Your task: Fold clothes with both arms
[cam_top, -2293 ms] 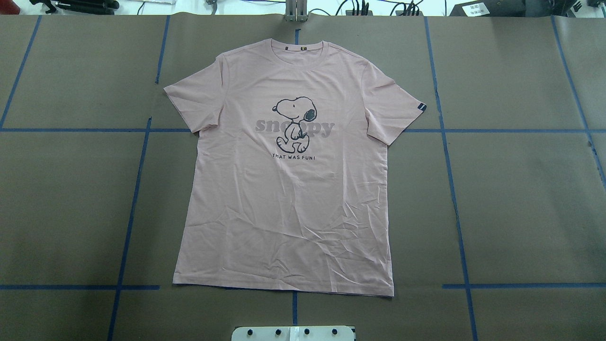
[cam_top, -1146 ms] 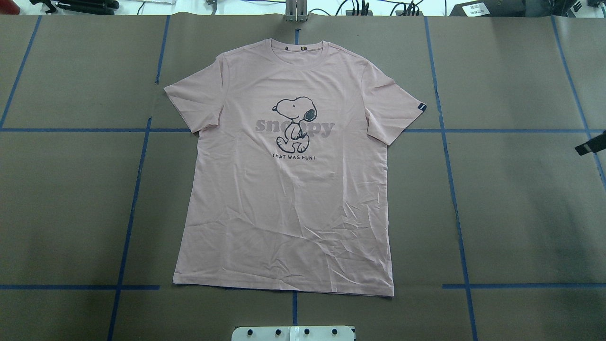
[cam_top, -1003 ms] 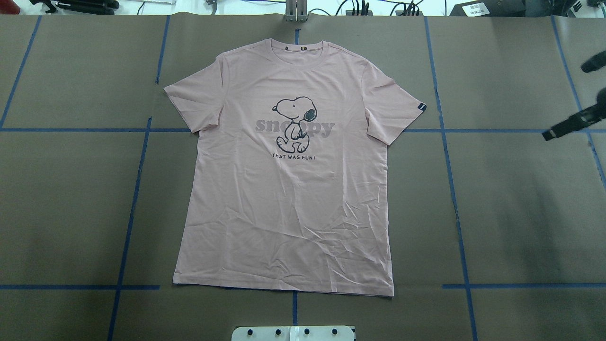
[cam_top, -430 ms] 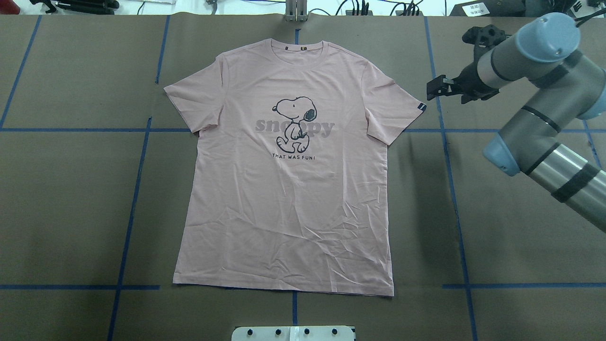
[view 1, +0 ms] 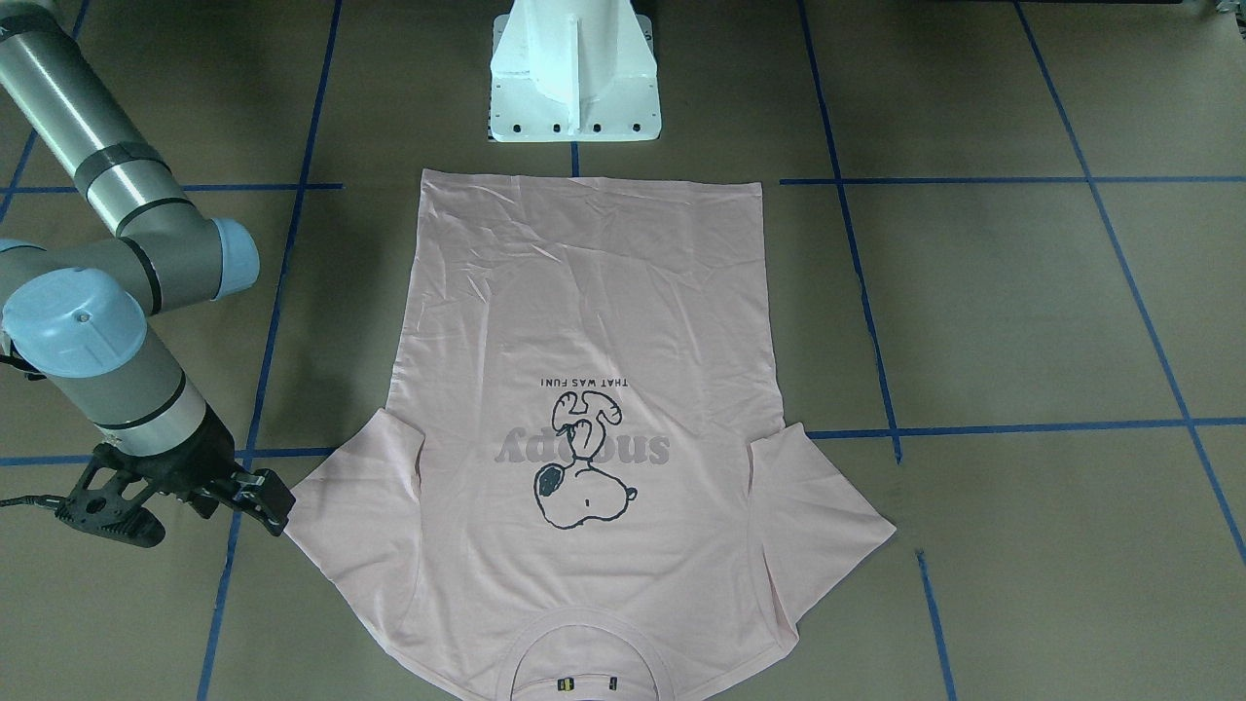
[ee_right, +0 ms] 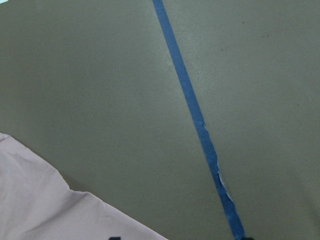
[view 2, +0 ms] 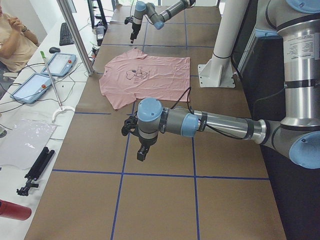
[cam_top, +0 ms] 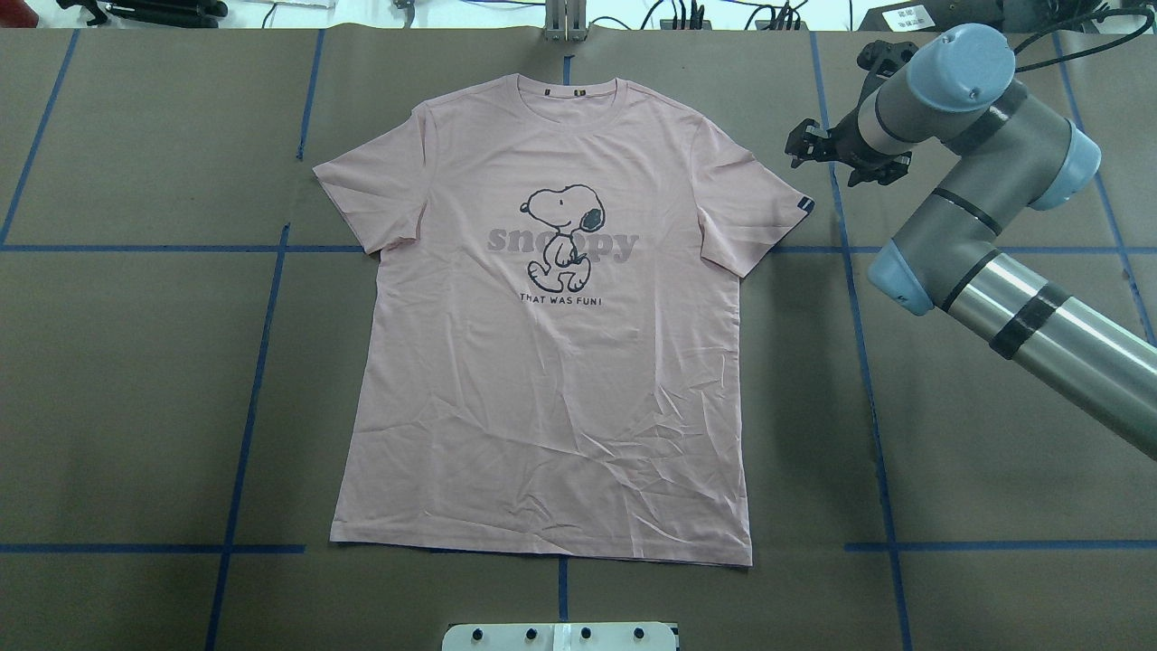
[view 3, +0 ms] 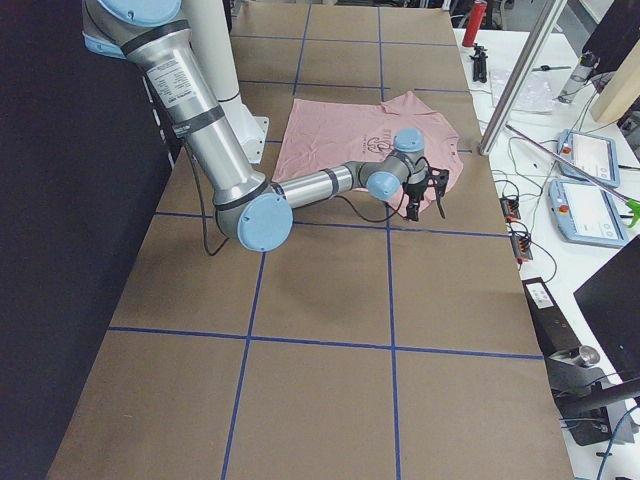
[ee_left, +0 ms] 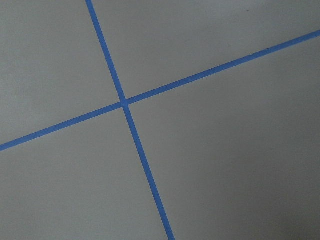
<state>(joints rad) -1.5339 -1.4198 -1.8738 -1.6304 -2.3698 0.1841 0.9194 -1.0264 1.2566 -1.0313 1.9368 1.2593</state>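
Item: T-shirt (cam_top: 542, 362), flat, print up on worktop (cam_top: 994, 452). Long axis collar-to-hem, collar pointing away from base (view 1: 574, 88). I read right gripper (cam_top: 795, 149) released, just beside tagged sleeve (cam_top: 768, 208). Left gripper (view 2: 141, 152): state cannot tell.

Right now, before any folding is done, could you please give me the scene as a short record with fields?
garment: pale pink short-sleeved T-shirt, flat, unfolded, dog print up, collar on the side away from the white pedestal base
surface: brown paper-covered table with blue tape lines
right tool: black, two-finger, open, empty, beside the sleeve that bears the dark sleeve tag
left tool: over bare table, apart from the T-shirt; open or shut cannot be told
folding: not yet begun
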